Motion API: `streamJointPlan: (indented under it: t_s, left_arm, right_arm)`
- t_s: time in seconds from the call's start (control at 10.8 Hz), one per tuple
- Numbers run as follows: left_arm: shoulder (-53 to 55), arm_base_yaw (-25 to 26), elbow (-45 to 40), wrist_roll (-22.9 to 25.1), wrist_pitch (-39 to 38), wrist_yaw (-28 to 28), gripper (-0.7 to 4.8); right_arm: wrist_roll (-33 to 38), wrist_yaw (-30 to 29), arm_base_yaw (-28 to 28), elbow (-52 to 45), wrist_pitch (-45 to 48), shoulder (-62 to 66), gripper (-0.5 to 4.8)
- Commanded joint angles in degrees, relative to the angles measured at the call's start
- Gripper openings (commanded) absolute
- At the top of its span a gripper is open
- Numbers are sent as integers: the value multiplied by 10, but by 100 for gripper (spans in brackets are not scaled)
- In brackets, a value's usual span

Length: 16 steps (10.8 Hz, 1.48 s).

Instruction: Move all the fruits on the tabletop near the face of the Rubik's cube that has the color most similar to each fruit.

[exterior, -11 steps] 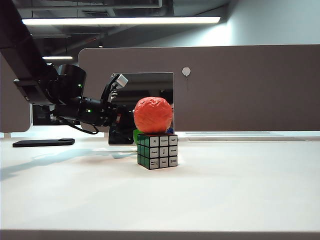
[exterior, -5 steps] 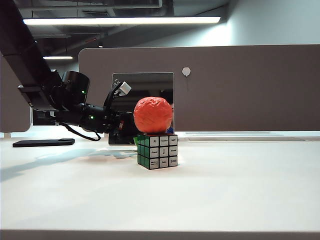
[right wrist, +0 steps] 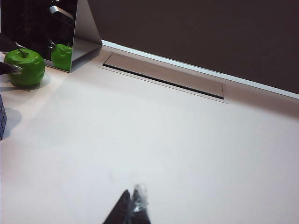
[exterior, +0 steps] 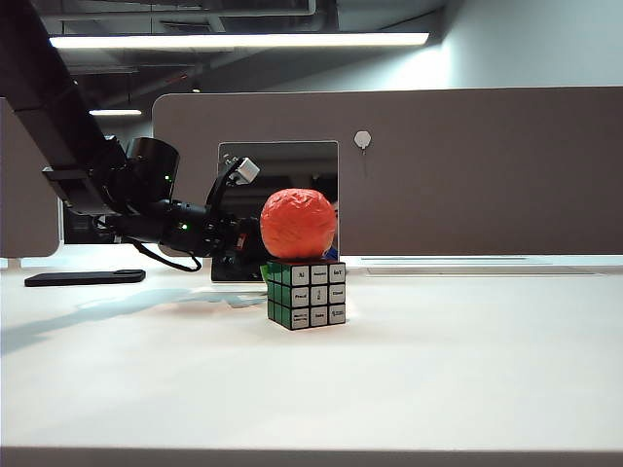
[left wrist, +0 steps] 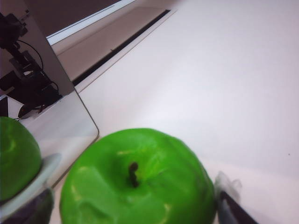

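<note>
Behind the Rubik's cube [exterior: 307, 293], at the far side of the white tabletop [exterior: 438, 370], the left arm reaches in low from the left, its black forearm sloping down toward the cube with the wrist bent and a small white-capped part standing up above it. The left gripper [left wrist: 140, 219] has its jaws spread wide on either side of the green apple [left wrist: 138, 179]; in the left wrist view the apple fills the space between the fingers, one dark fingertip [left wrist: 231, 210] showing just beside its flank, and it is not clear whether the pads touch the skin. The apple sits upright on the tabletop, stem up, just in front of a leaning mirror panel [left wrist: 60, 116] that doubles it in reflection. From the room side only a sliver of green [exterior: 264, 263] peeks out behind the cube's upper left corner.

The orange-red fruit [exterior: 298, 223] rests on top of the cube, wrinkled and matte, about as wide as the cube beneath it. The cube shows its green face on the left of its near corner and its white printed face on the right.

The right arm does not show in the room view. In its wrist camera the right gripper [right wrist: 132, 207] hangs above bare tabletop well away from the cube, its fingertips pressed together with nothing between them, and the apple [right wrist: 25, 68] lies far off beside the mirror [right wrist: 56, 32].
</note>
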Motion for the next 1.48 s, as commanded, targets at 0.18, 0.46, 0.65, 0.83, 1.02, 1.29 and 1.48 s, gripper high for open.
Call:
streamJointPlan:
  t_s: [0.18,0.46,0.65,0.83,1.02,1.29,1.48]
  left_arm:
    - [10,-10,21,2,-3,-2,479]
    - [24,-12,22,2,-3,-6,479]
    - [24,-12,22,2,-3,-8,479]
    - [24,-13,22,2,-1,-11,479]
    - [24,-13,22,2,-1,-15,479]
    - [24,-14,22,1,2,-27,479]
    - [24,-14,24,0,1,-38,436]
  right_arm:
    - [2,8,0,2,4,0,-1]
    - [2,9,0,2,4,0,-1]
    - [2,9,0,2,3,0,-1]
    - [2,9,0,2,3,0,-1]
    - [2,9,0,2,3,0,-1]
    - [2,9,0,2,2,0,-1]
    - [2,9,0,2,2,0,-1]
